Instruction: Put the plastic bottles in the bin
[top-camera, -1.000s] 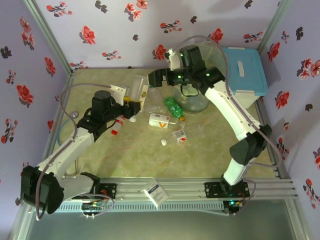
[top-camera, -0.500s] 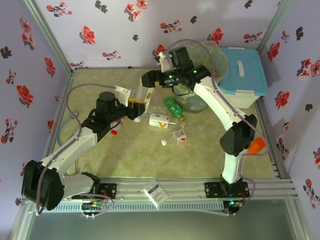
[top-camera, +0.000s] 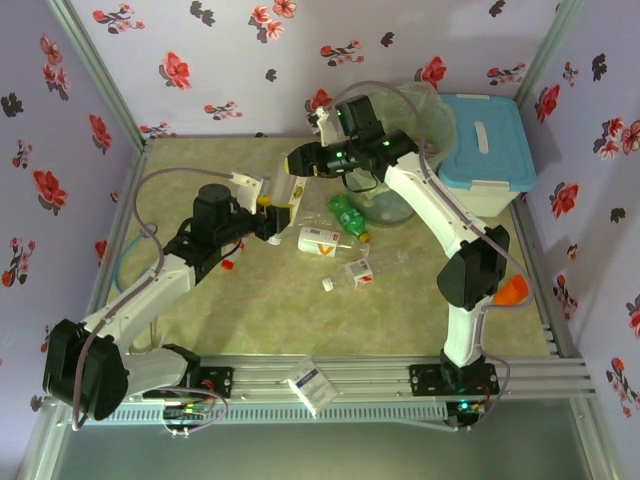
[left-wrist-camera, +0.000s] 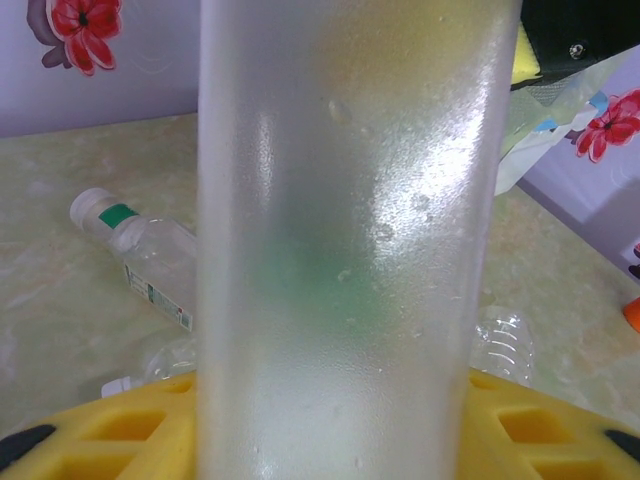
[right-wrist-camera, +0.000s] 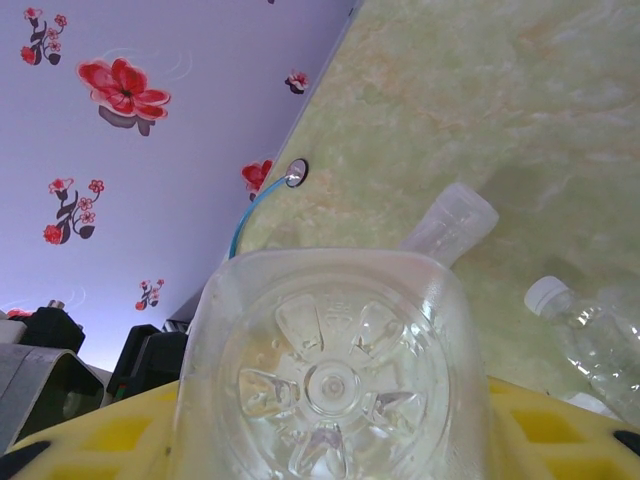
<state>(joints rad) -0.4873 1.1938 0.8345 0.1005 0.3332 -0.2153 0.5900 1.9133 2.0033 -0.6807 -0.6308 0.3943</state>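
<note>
Over comes the right arm, just a little to the left of where it hung a second ago, and its elbow has tucked in towards the middle of the table (top-camera: 250, 300). The right gripper (top-camera: 297, 166) now meets the clear bottle (top-camera: 287, 190) that the left gripper (top-camera: 272, 207) is holding up above the table, left of the bin. The left arm has barely shifted.

From the left wrist, that bottle stands straight up out of the yellow pads, frosted and misty, clamped firm. From the right wrist we look straight at its moulded base, with yellow pads snug against both flanks, so the right jaws have narrowed onto it. Two grippers, one bottle, one at each end!

Down on the table, more bottles are lying loose: a green bottle (top-camera: 348, 213) just in front of the bin, a white-labelled bottle (top-camera: 318, 240) near it, and a small red-labelled bottle (top-camera: 358, 272) closer to the arms' bases. The bin stands at the back, partly hidden behind the right arm, just beside the blue-lidded cooler box (top-camera: 490, 150)
</note>
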